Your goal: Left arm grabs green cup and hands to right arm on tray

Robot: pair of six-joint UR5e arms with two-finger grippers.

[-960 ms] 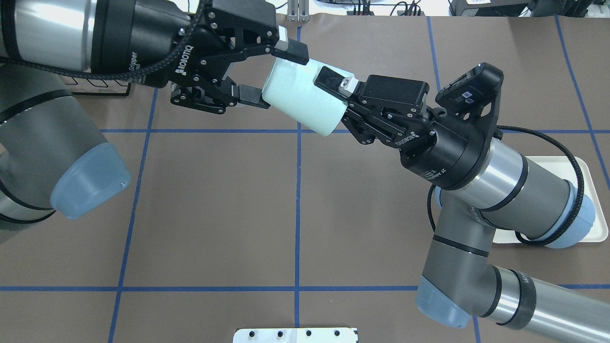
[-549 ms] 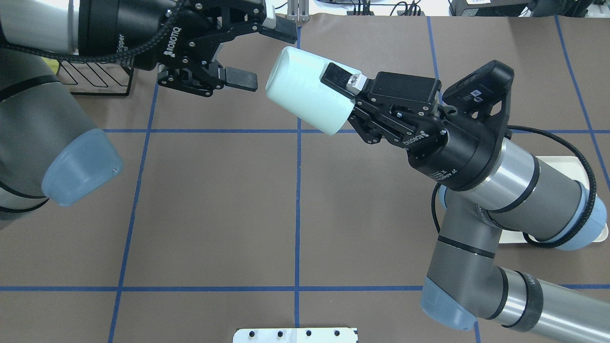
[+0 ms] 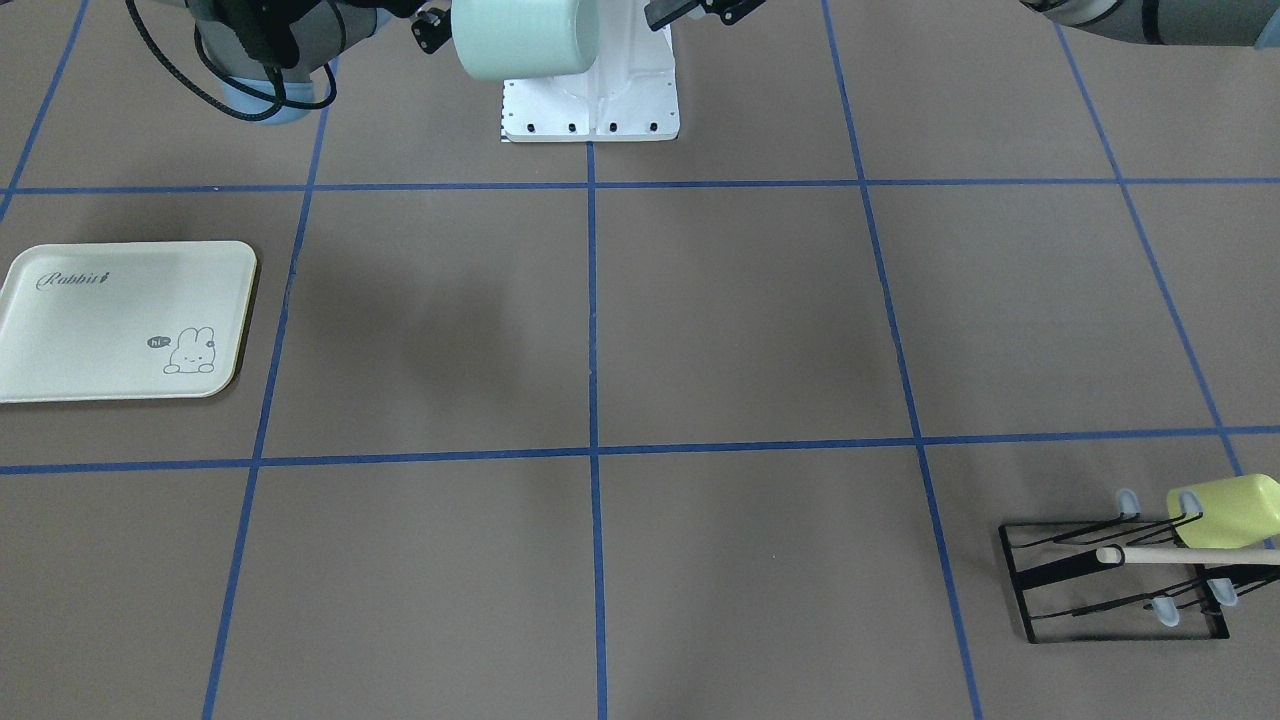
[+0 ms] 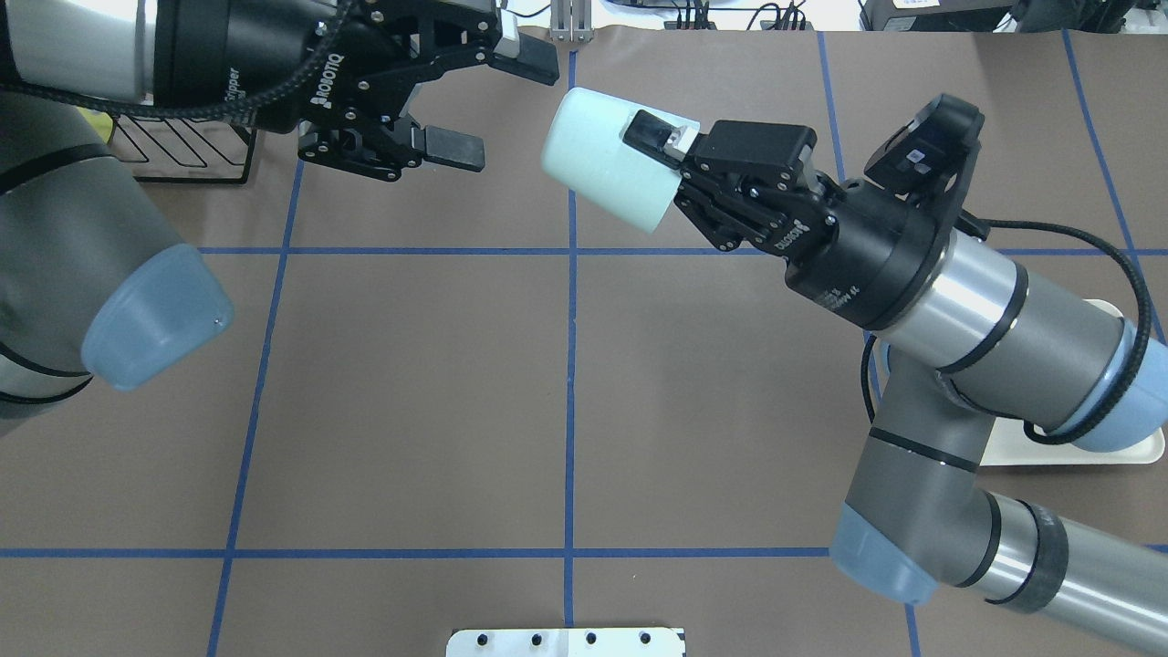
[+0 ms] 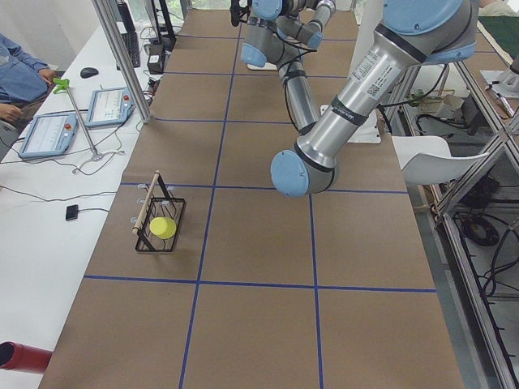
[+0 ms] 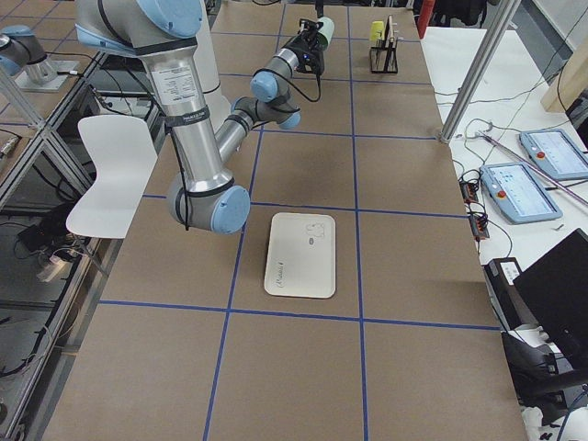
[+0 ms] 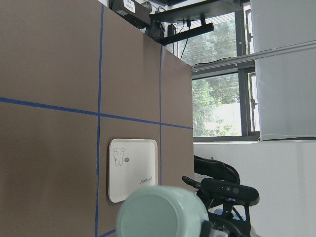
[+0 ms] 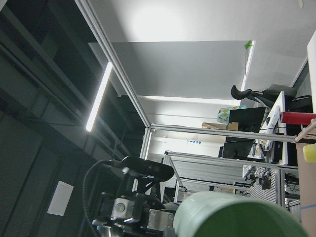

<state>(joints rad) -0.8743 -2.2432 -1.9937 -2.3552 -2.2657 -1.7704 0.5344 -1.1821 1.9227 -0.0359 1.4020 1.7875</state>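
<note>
The right arm's black two-finger gripper pinches the pale mint-green plastic tumbler by its wider end, holding it tilted in the air above the brown table. In the overhead view, the left arm's black gripper hangs at the tumbler's 9 o'clock, jaws spread, apart from it. The flat cream rectangular tray lies at its 4 o'clock.

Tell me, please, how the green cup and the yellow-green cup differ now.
The green cup is pale mint; the yellow-green cup is lime. The green cup is held in the air by the jaws of the right arm; the yellow-green cup rests on the black wire rack. Both are plain, handleless tumblers.
</note>
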